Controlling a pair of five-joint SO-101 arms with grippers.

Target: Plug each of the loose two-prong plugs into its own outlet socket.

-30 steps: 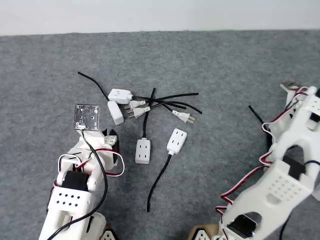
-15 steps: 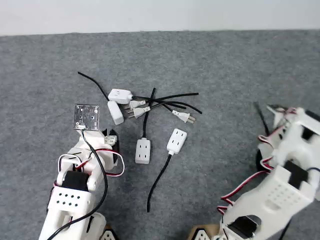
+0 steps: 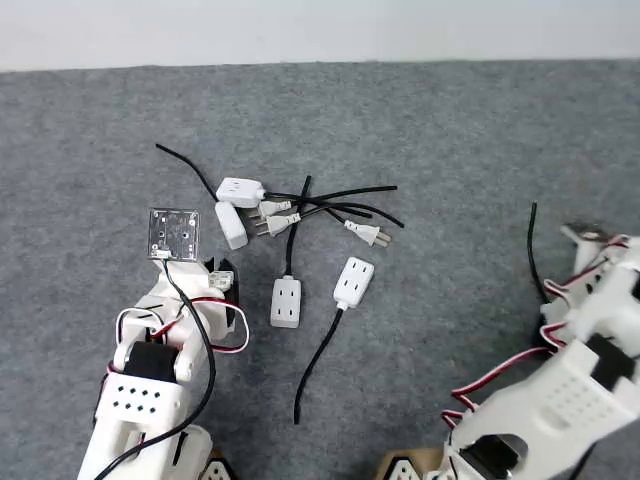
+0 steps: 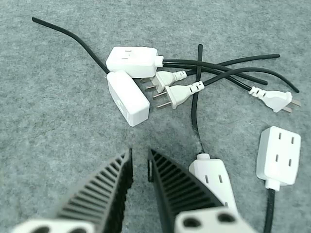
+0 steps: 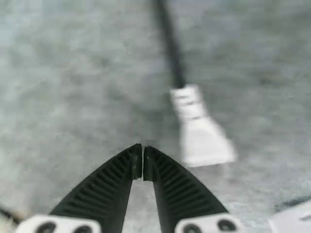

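Currently no step of the task is complete: every plug lies loose on the tabletop and every socket is unoccupied.

1. Sockets. Four white socket blocks are present. Socket 1 and socket 2 lie touching at the left of the cable cluster. Socket 3 and socket 4 lie nearer the arms, side by side but apart.

2. Plugs. Plug 1 and plug 2 lie just beside sockets 1 and 2, with prongs bare and pointing toward them but not inserted. Plug 3 lies apart at the right of the cluster, above socket 4, with its prongs also bare. Plug 4 lies well apart from the sockets, by the right arm, on the end of a black cable.

3. Left pincer. It hangs over the tabletop between socket 2 and socket 3. Its jaws stand a narrow gap apart and grip nothing.

4. Right pincer. Its jaws are together and empty, with the tips just beside plug 4.

5. Work left, as judged: all four insertions. Plug 4 must first be grasped and carried across to the sockets.
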